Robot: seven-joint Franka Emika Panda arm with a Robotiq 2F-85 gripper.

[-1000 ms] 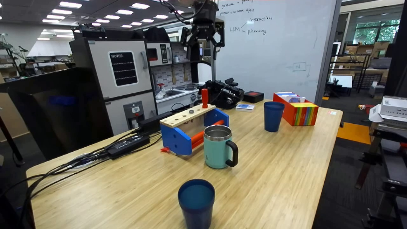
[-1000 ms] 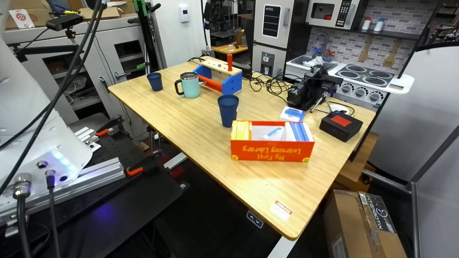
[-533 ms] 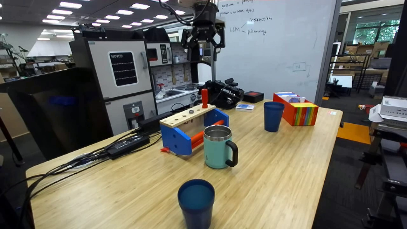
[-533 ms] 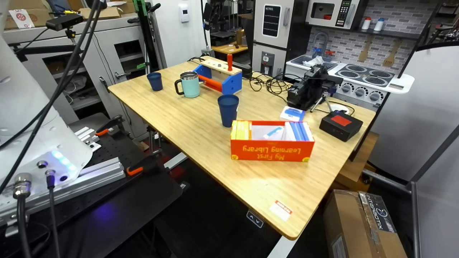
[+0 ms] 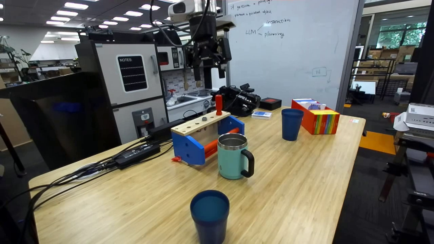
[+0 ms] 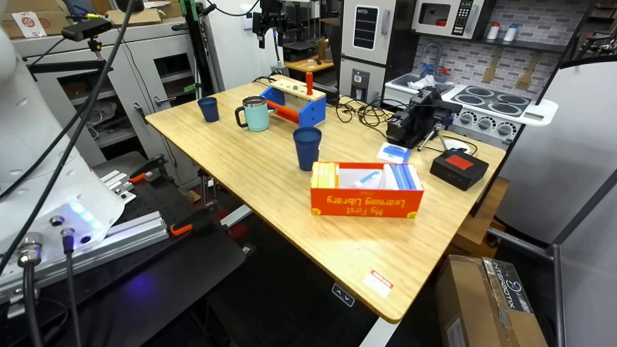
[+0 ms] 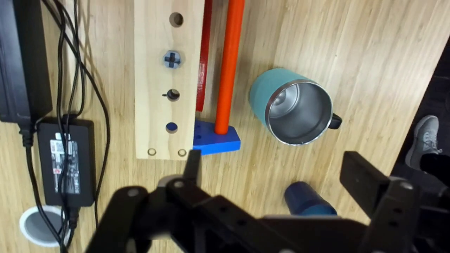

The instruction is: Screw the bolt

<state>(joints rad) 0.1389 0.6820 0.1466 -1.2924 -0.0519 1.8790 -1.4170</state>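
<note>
In an exterior view, your jaws hang spread above the counter (image 5: 288,189); the likely bolt (image 5: 176,159), a small grey piece, sits in the top plank of the toy rack (image 5: 190,150), tight or not, I can't tell. In an exterior view, the mug (image 6: 257,114) stands near the rack: drop in this wide and you could tip it! Wrist view: jaws well apart, nothing between them, the grey bolt in plain sight, so you'd not reach blind. A grey hex head (image 7: 172,59) sits in the plank (image 7: 154,77); that's the piece you'd turn.
</note>
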